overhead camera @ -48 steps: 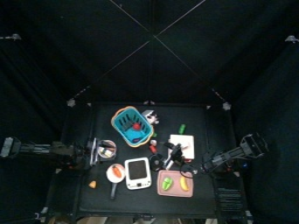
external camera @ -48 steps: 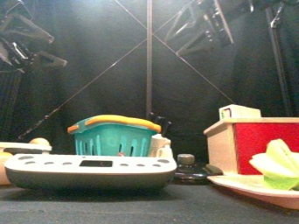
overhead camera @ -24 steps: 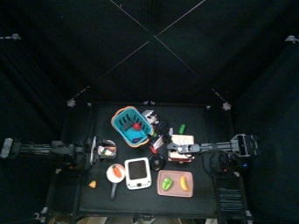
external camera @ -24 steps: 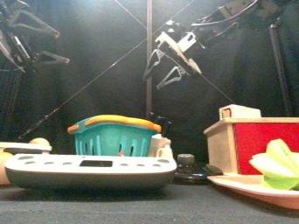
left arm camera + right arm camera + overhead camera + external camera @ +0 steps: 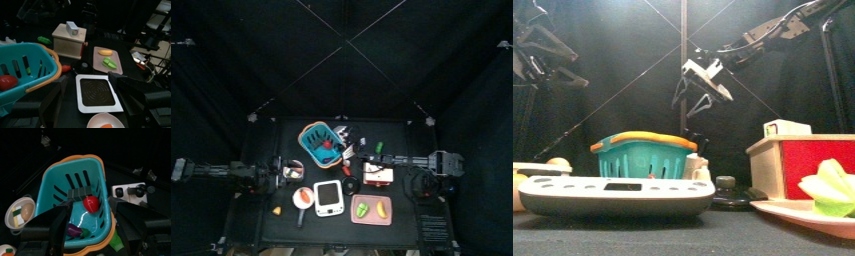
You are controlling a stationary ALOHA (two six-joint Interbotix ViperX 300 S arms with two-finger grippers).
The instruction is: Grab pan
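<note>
Pan [image 5: 303, 198], pale inside with a pale rim, is lying on the tabletop [image 5: 271, 195] close in front of the left jaws, and in the left wrist view its rim [image 5: 107, 120] is showing right between them with something orange sitting inside. The left jaws are standing spread wide with nothing between them, at the tip of the left arm [image 5: 238, 172], which is hanging high at its own side of the tabletop. Just beyond the pan from those jaws a white toy cooktop is lying flat, and further out a wooden box with a red face [image 5: 69, 42] and a pink board with green pieces [image 5: 107, 59] are sitting. The right arm [image 5: 405, 160] is reaching in over the middle, and its jaws are hanging high and spread apart, gripping nothing. Directly beneath the right jaws a blue basket [image 5: 77, 188] is standing, with a red ball [image 5: 91, 203] resting inside it.
</note>
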